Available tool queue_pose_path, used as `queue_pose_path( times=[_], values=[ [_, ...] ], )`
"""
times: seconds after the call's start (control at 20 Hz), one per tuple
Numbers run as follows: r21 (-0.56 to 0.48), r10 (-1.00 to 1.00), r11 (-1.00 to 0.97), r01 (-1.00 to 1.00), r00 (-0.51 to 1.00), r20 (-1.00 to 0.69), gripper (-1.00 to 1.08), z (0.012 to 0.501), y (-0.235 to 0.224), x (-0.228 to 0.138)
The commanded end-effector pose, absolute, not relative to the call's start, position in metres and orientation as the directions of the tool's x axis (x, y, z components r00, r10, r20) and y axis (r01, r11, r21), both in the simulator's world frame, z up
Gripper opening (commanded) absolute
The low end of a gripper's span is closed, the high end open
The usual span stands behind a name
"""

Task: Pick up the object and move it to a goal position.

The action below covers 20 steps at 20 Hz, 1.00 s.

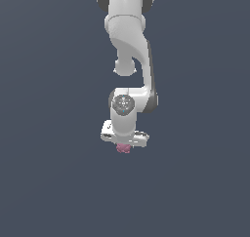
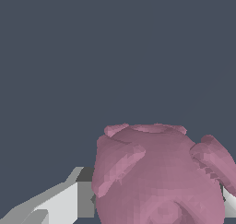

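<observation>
The object (image 2: 156, 177) is a dusty-pink knobbly lump that fills the near part of the wrist view. It sits between my white fingers (image 2: 64, 202), which press against it on both sides; the second finger shows only as a sliver at the frame's edge. In the exterior view the object (image 1: 124, 148) peeks out just beneath the white hand, mostly hidden by it. My gripper (image 1: 124, 145) points straight down and is shut on the object. Whether the object rests on the surface or hangs above it cannot be told.
A plain dark blue-grey surface (image 1: 49, 182) spreads all around the arm in both views. The white arm (image 1: 129, 36) reaches down from the top middle of the exterior view. No goal marker or other thing shows.
</observation>
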State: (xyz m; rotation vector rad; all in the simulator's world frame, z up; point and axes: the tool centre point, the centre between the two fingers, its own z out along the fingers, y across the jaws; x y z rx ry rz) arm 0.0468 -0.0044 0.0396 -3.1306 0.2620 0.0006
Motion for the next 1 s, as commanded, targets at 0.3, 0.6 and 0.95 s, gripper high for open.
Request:
queue_pose_path(
  times=[0.3,0.6,0.95],
  values=[
    [0.000,-0.166,-0.986,-0.166,0.986,0.000,-1.00,0.040,-0.004,0.047],
    [0.000,-0.166,-0.986,-0.166,0.986,0.000,-1.00,0.054,-0.001,0.046],
    [0.000,-0.166,-0.986,-0.166,0.986,0.000,-1.00,0.100,0.009,0.044]
  ],
)
